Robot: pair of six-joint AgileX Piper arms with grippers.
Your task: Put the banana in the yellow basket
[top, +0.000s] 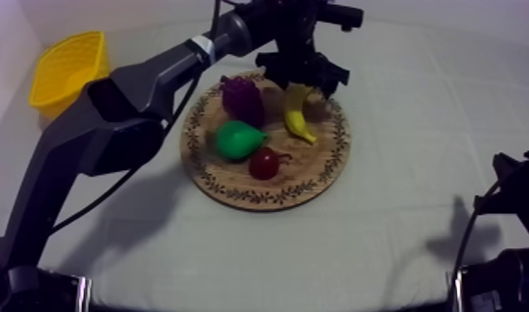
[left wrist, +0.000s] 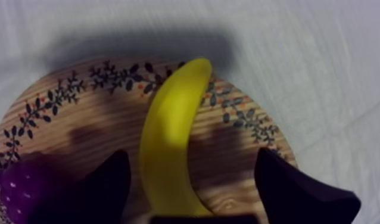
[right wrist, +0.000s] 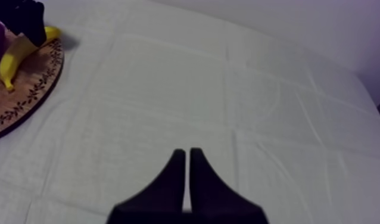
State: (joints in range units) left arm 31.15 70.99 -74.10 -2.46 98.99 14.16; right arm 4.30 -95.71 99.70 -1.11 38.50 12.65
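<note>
Banana (top: 298, 112) lies on the wooden board (top: 317, 178), right of centre on it, one end toward the board's upper rim. It is directly under the left gripper (top: 305, 79), at upper centre of the top view. In the left wrist view the black fingers (left wrist: 287, 184) stand apart, one at each side of the banana. The one nearer the grapes (top: 243, 98) is just beside the banana, the other apart from it. At upper left, well apart, sits the yellow basket (top: 69, 66). Over the cloth (right wrist: 228, 89) hangs the right gripper (right wrist: 187, 156) — fingers together on nothing — its arm at lower right.
</note>
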